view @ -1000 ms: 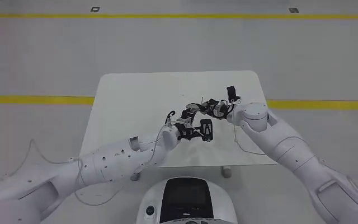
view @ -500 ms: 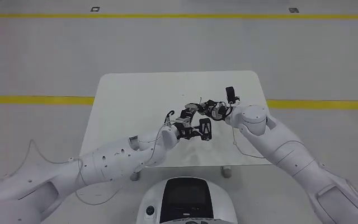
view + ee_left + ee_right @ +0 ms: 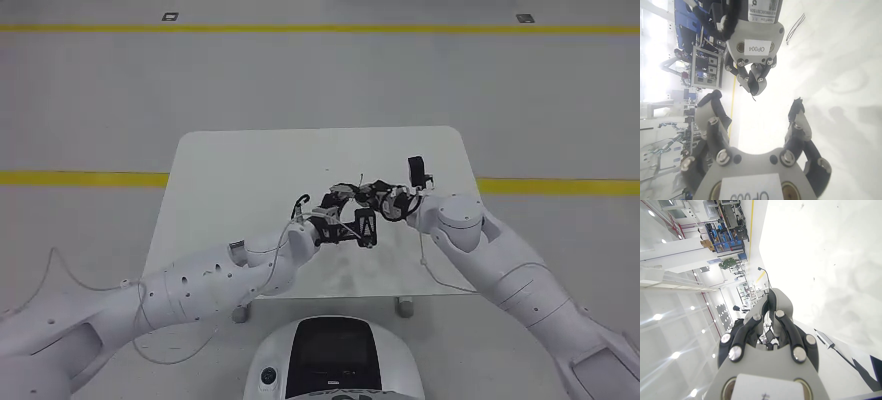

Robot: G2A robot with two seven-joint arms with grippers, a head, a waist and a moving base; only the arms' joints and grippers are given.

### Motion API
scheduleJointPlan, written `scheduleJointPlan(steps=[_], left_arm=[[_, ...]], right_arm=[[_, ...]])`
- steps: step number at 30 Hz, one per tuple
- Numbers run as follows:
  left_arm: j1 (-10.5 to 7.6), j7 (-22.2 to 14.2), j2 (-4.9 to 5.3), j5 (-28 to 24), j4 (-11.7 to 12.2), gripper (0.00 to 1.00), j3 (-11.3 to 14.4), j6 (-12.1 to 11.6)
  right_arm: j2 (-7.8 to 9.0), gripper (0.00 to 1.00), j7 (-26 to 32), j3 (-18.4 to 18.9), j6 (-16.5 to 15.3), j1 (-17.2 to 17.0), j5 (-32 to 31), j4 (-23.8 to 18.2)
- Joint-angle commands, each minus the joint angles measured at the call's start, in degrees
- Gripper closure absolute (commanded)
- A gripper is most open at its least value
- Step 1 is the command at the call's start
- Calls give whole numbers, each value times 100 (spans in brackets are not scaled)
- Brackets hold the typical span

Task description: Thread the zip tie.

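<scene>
My right gripper (image 3: 769,292) is shut on a thin black zip tie (image 3: 766,276), whose long end curves out past the fingertips to a small head. Seen from the left wrist, the right gripper (image 3: 753,91) points at my left gripper, and a short black end of the zip tie (image 3: 753,97) pokes from its closed fingers. My left gripper (image 3: 757,100) is open just in front of it, with nothing between its fingers (image 3: 798,106). From above, the left gripper (image 3: 352,216) and the right gripper (image 3: 364,194) meet over the right half of the white table (image 3: 250,170).
A few spare black zip ties (image 3: 795,28) lie on the table beyond the right gripper. The table's near edge lies close beneath both forearms. Yellow floor lines run behind the table.
Both grippers have shifted only slightly and stay facing each other. The right forearm has swung a little toward the near side. The right gripper stays shut, but the left has begun to close.
</scene>
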Motion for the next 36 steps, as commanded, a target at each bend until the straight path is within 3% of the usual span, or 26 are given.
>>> scheduleJointPlan(steps=[1,7,16,26,36], left_arm=[[-4,6,-1,0,3,61,0,-20],[-38,-102,-21,0,-10,69,0,-137],[-58,-149,-54,0,34,71,0,-193],[-77,-200,-75,0,69,82,0,-150],[-112,-328,-68,0,46,82,0,-216]], right_arm=[[4,100,15,20,0,-27,-22,-25],[7,100,47,24,0,-57,-79,-87],[19,100,84,16,0,-66,-102,-127],[44,100,182,-5,0,-66,-125,-198],[78,100,277,60,0,-123,-121,-276]])
